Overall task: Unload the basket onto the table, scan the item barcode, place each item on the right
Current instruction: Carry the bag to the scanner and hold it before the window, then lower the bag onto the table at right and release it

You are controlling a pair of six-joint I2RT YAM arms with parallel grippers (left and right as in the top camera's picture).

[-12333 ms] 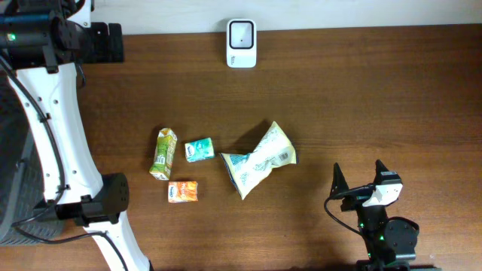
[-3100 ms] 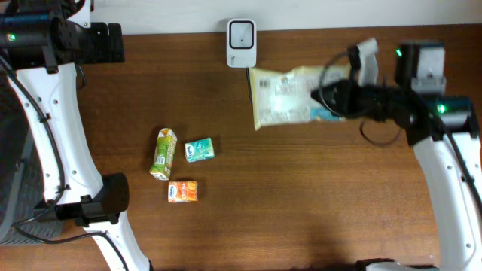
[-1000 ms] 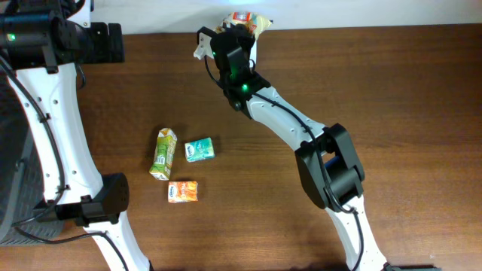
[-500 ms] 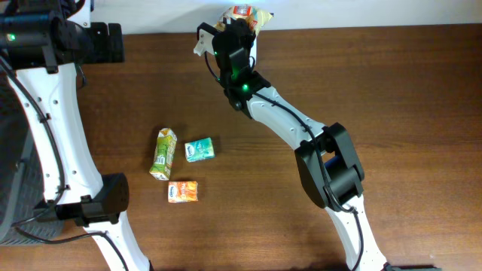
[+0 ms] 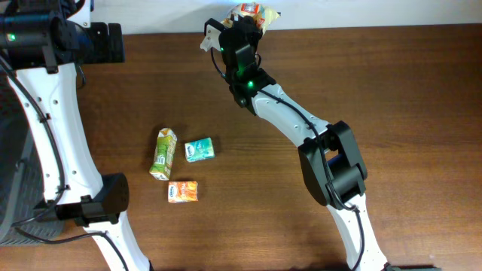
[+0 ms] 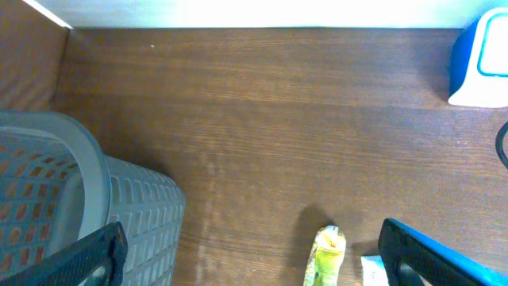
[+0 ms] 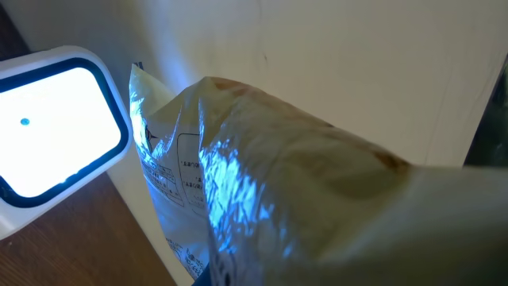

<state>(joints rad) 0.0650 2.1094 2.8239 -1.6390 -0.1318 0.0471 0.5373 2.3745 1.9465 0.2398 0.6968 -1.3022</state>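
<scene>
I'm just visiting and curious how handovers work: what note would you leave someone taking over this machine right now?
Left end effector: open, empty, near the grey basket.
Right end effector: shut on the snack bag, held up at the scanner; blue light falls on the bag.
Done: bag picked up and presented.
Left: confirm the scan registered, which cannot be told here; green carton, teal carton, orange carton lie on the table.

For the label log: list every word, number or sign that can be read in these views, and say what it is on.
Nothing reads clearly enough to quote.
On the snack bag: small printed lines, too blurred to read.
On the green carton, teal carton and orange carton: print too small to read.
On the scanner: lit window, no lettering seen.
</scene>
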